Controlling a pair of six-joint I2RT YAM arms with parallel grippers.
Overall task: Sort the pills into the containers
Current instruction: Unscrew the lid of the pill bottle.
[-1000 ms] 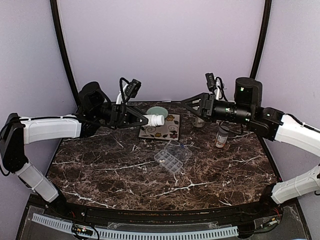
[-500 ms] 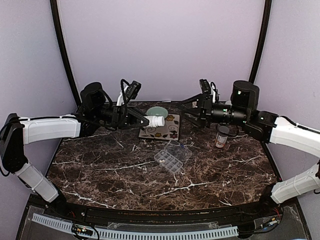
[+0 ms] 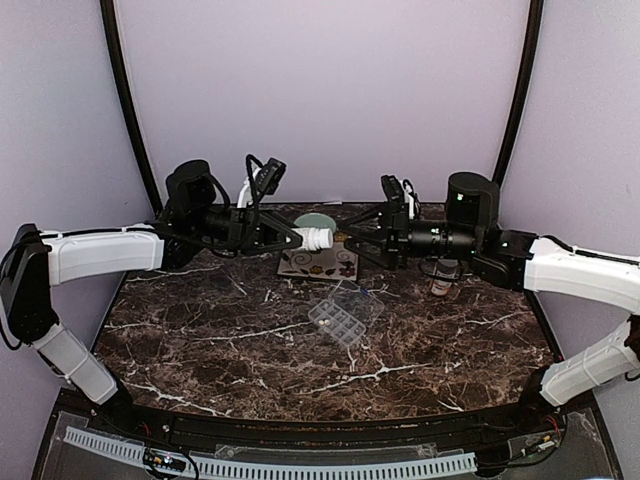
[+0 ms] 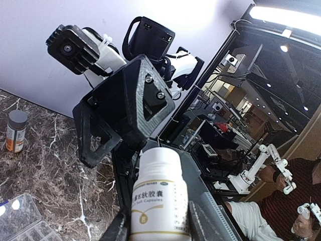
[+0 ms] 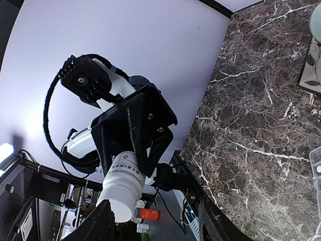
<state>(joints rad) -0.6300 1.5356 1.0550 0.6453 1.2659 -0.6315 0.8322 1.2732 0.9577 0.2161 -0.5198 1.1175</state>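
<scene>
My left gripper (image 3: 305,238) is shut on a small white bottle (image 3: 316,238), held level above the back of the table with its cap pointing right. In the left wrist view the white bottle (image 4: 159,196) fills the gap between the left gripper (image 4: 163,225) fingers. My right gripper (image 3: 343,240) faces it, open, fingertips at the cap. Seen from the right wrist, the white bottle (image 5: 122,187) has its cap beside one finger of the right gripper (image 5: 156,226). The clear pill box with its containers (image 3: 338,322) lies mid-table, lid open. Pills are too small to make out.
An orange grey-capped bottle (image 3: 443,276) stands at the back right, partly behind the right arm, and shows as the orange bottle (image 4: 15,131) from the left wrist. A patterned tile (image 3: 322,262) and a pale green bowl (image 3: 314,219) lie below the two grippers.
My right arm has swung left from near the orange bottle up to the white bottle's cap, and its jaws have widened. The left gripper has kept its hold and shifted slightly right.
</scene>
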